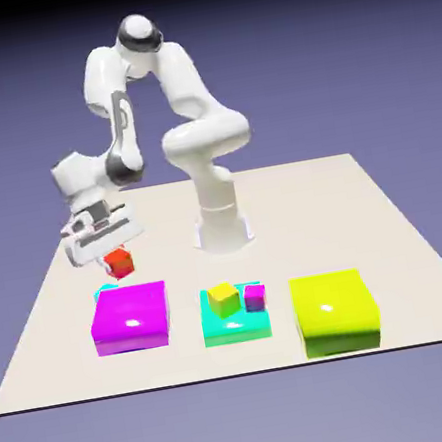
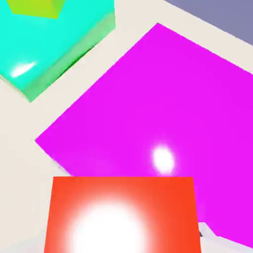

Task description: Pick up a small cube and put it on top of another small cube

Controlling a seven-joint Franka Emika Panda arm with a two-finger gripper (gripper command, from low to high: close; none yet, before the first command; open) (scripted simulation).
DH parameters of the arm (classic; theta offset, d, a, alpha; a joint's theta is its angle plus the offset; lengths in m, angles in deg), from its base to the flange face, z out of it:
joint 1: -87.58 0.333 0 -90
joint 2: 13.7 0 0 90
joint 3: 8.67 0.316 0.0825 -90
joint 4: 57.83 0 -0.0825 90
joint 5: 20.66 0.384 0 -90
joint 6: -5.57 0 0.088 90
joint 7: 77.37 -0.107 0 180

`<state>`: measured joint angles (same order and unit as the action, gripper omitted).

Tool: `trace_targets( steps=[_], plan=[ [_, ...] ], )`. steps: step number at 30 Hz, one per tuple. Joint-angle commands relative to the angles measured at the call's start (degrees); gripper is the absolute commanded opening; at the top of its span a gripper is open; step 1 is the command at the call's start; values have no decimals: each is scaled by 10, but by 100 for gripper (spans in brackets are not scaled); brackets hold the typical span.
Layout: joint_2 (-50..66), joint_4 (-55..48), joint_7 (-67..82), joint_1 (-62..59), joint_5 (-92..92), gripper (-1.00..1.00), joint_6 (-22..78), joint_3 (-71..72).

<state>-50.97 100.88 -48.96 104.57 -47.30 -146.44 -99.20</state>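
The small glossy red cube (image 1: pixel 120 263) is up off the table, clamped between the jaws of the white two-finger gripper (image 1: pixel 115 255) and filling the bottom of the hand view. Just below it, a sliver of the small glossy cyan cube (image 1: pixel 106 290) peeks out behind the big flat magenta block (image 1: pixel 131 317). This looks like the carry step, pick done, placement not yet made. Next move calls for squaring the red cube directly over the cyan one, then lowering gently before letting go.
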Motion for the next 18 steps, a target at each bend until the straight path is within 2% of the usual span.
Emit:
trace_targets(
  steps=[1, 3, 16, 17, 18],
  plan=[
    [12, 0, -11, -21, 13, -100, -17, 2],
    [17, 0, -17, -31, 19, -100, -25, 4],
    [29, -17, -36, 219, -20, -100, -155, -241],
    [29, -17, -36, 219, -20, 100, -155, -241],
    [29, -17, -36, 219, -20, 100, -155, -241]
  ],
)
